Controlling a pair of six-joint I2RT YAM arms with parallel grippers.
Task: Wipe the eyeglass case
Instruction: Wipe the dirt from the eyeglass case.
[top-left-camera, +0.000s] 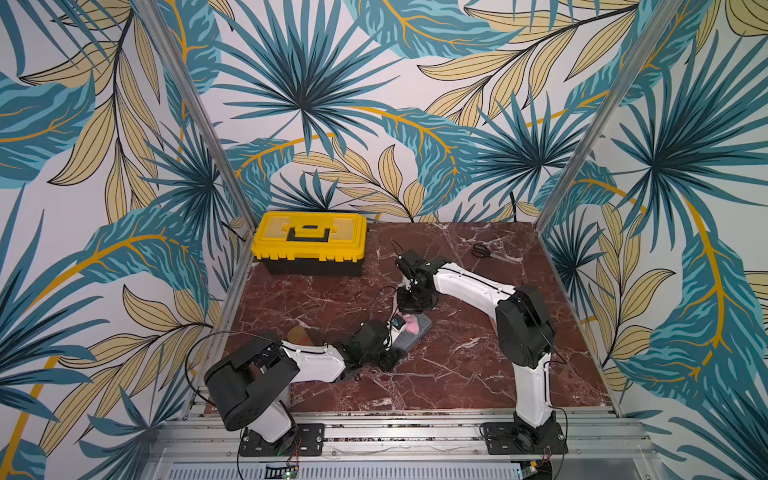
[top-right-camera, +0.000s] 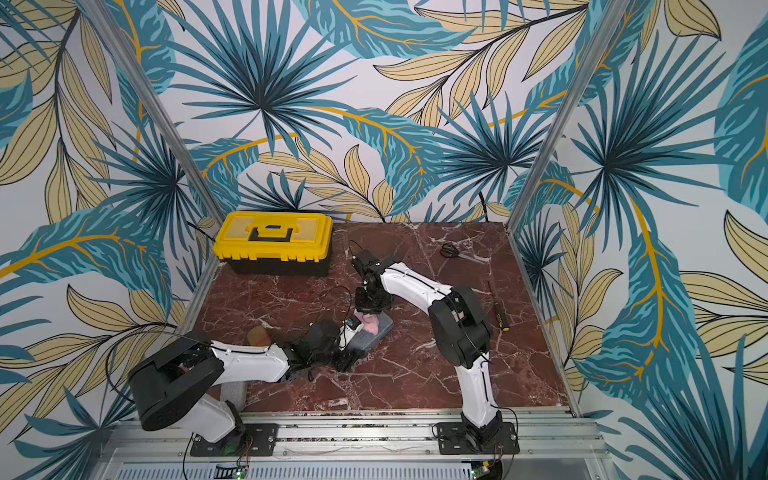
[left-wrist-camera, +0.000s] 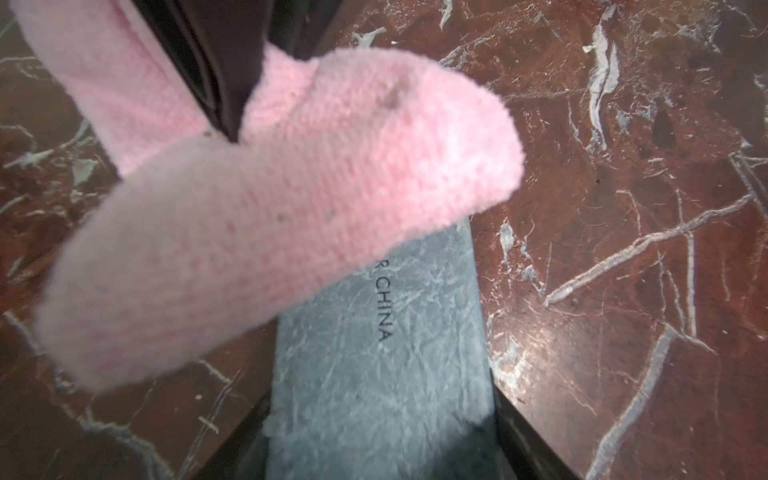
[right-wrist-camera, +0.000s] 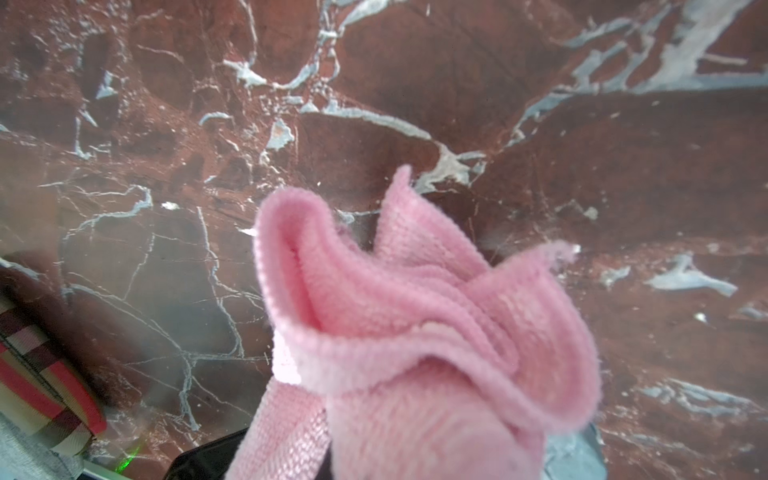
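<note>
A grey eyeglass case (top-left-camera: 417, 336) (top-right-camera: 379, 330) (left-wrist-camera: 382, 365) lies flat on the marble table, just ahead of the left arm. My left gripper (top-left-camera: 398, 348) (left-wrist-camera: 382, 440) is shut on its near end, with a dark finger pressed against each long side. A pink cloth (top-left-camera: 412, 325) (top-right-camera: 371, 323) (left-wrist-camera: 291, 199) (right-wrist-camera: 415, 332) hangs bunched from my right gripper (top-left-camera: 409, 315) (top-right-camera: 368, 312), which points down over the case's far half and is shut on the cloth. The cloth hides the right fingers and covers part of the case's top.
A yellow toolbox (top-left-camera: 309, 241) stands at the back left. Black scissors (top-left-camera: 482, 250) lie at the back right. A screwdriver (top-right-camera: 498, 309) lies near the right edge. A tan and red striped object (top-right-camera: 259, 336) (right-wrist-camera: 41, 374) sits behind the left arm.
</note>
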